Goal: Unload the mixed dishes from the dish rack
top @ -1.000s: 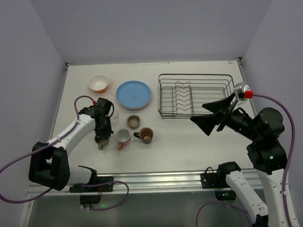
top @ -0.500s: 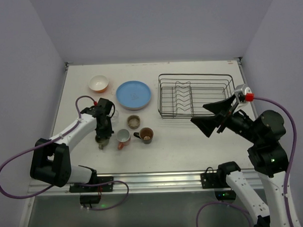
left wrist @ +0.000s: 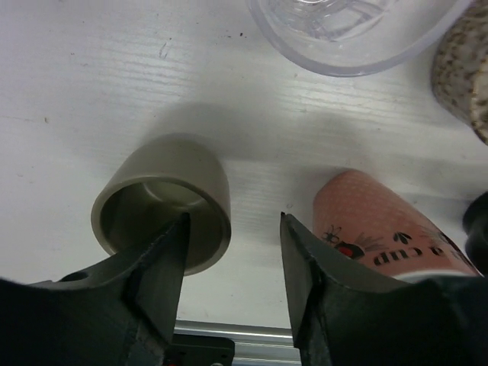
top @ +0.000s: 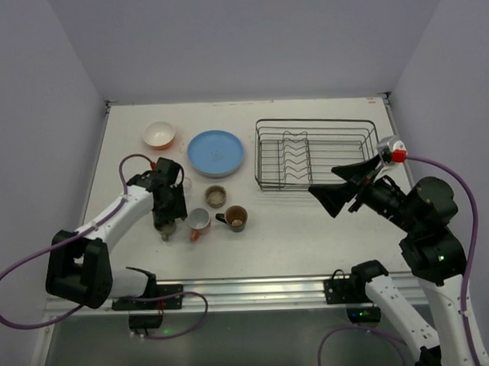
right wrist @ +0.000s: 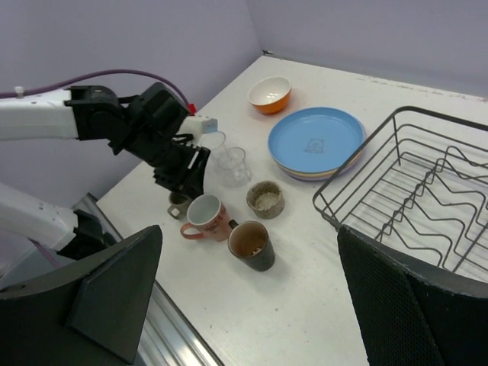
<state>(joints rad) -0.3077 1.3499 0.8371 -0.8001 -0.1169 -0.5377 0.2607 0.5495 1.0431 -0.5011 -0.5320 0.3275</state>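
The olive mug (left wrist: 160, 202) stands upright on the table, and my left gripper (left wrist: 233, 221) hangs just over it, open. One finger (left wrist: 164, 267) crosses the mug's rim; the mug's wall lies between the jaws. The pink mug (left wrist: 374, 221) stands close on the other side. From above, the left gripper (top: 167, 220) is left of the pink mug (top: 199, 221), brown mug (top: 236, 218) and beige mug (top: 216, 195). My right gripper (top: 322, 182) hovers wide open, holding nothing, near the dish rack (top: 316, 152), whose prongs stand bare.
A stack of plates with a blue one on top (top: 215, 153) and an orange bowl (top: 159, 135) sit at the back left. Two clear glasses (right wrist: 238, 164) stand beside the left wrist. The aluminium rail (top: 248, 291) runs along the near edge.
My left gripper's jaws have opened and let go of the olive mug, which stays standing on the table. The right arm has barely shifted.
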